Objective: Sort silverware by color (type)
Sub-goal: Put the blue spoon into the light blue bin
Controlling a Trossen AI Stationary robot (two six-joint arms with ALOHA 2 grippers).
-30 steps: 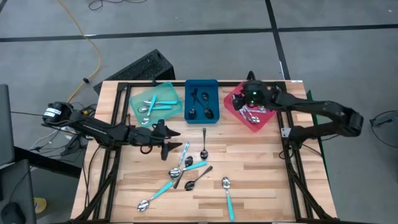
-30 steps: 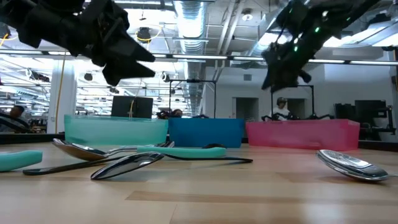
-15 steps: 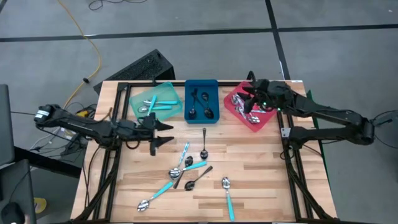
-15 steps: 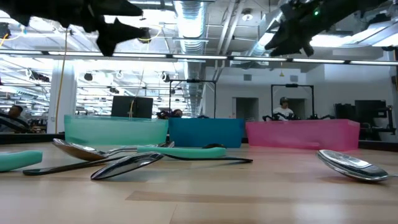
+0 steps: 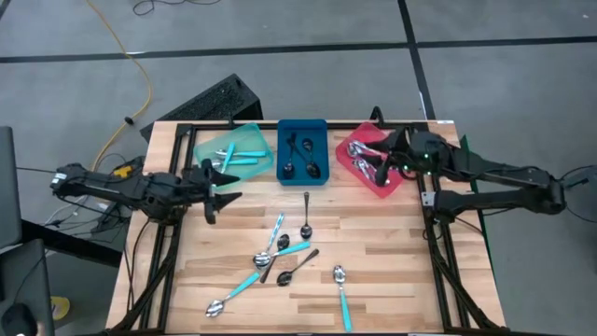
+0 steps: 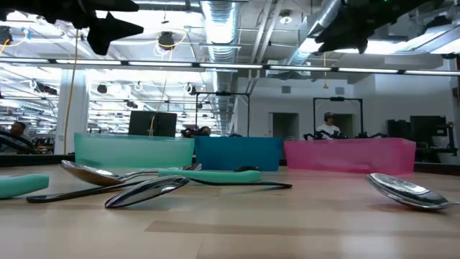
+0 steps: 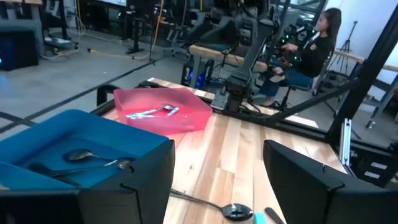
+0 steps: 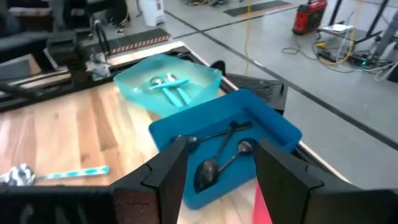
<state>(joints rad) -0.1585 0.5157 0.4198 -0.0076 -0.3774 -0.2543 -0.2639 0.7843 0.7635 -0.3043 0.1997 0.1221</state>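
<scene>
Several loose spoons (image 5: 280, 254) lie flat on the wooden table's middle: teal-handled ones (image 5: 244, 286), a black one (image 5: 295, 267) and a dark one (image 5: 306, 220). The teal tray (image 5: 244, 138) holds teal-handled spoons, the blue tray (image 5: 302, 127) black spoons (image 8: 219, 163), and the pink tray (image 5: 350, 149) silver spoons (image 7: 149, 112). My left gripper (image 5: 217, 186) hangs open above the table's left side, near the teal tray, holding nothing (image 7: 217, 157). My right gripper (image 5: 384, 155) is open above the pink tray, also with nothing in it (image 8: 221, 149).
The three trays stand in a row along the table's far edge. A black metal frame (image 5: 438, 233) borders the table. A person (image 7: 314, 43) sits beyond the table's right side. Bare wood (image 5: 392, 271) lies at the near right.
Both grippers have risen and drawn back. The left one has gone from beside the loose spoons toward the table's left and far edges. The right one has lifted from the pink tray toward the right edge and tipped from pointing down toward level.
</scene>
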